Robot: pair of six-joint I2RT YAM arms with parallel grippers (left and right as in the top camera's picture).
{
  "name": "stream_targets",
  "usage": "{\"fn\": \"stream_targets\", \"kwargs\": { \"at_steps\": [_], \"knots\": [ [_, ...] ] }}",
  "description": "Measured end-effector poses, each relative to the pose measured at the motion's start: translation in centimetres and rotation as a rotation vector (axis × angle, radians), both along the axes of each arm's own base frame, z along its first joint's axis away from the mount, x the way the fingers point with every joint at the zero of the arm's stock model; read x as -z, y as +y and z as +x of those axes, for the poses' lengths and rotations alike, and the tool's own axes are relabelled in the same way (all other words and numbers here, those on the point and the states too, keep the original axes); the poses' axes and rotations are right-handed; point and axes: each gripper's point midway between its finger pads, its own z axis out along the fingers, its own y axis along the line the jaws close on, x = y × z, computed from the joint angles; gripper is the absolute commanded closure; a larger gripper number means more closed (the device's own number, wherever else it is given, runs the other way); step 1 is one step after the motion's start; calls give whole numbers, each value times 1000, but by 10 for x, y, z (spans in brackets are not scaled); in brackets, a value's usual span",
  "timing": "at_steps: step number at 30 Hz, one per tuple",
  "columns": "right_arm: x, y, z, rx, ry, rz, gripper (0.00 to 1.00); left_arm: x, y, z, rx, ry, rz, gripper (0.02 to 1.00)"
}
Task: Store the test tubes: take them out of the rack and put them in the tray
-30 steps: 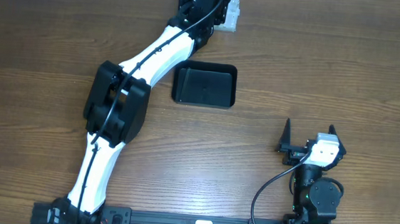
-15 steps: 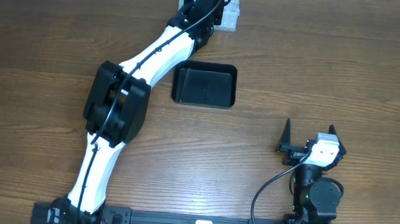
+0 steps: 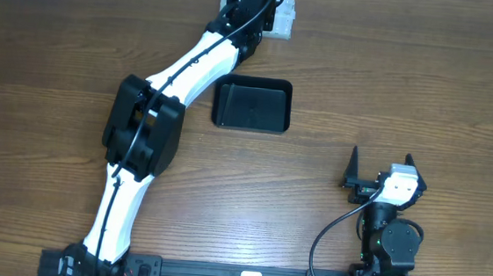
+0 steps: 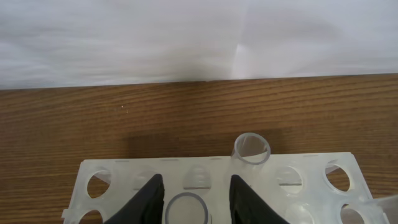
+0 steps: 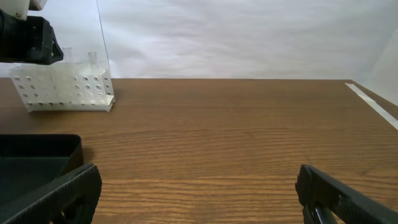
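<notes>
Left wrist view: left end effector (image 4: 196, 182) straddles 1 test tube (image 4: 186, 196).

I'm seeing brown wood grain all across the table (image 3: 427, 82), the streaks running side to side. The tray (image 3: 251, 108) reads plain black with a slight gloss. The rack (image 4: 124, 171) is a milky, see-through white, and the test tube (image 4: 252, 149) standing in it is clear and colourless. The left arm (image 3: 208, 60) has white links and black joints. The left gripper (image 4: 197, 180) is black, the right gripper (image 5: 198, 174) black too. The right arm (image 3: 388, 237) is black with a white block and a green light (image 3: 377, 243). The backdrop (image 5: 249, 37) is plain white.
</notes>
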Motion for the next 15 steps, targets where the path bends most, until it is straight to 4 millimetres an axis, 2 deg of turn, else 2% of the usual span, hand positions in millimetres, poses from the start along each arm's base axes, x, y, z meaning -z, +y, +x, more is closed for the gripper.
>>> {"fn": "stream_targets", "kwargs": {
  "at_steps": [15],
  "knots": [
    [0, 0, 0, 0, 0, 0, 9, 1, 0, 0, 0, 3, -2, 879]
  ]
}}
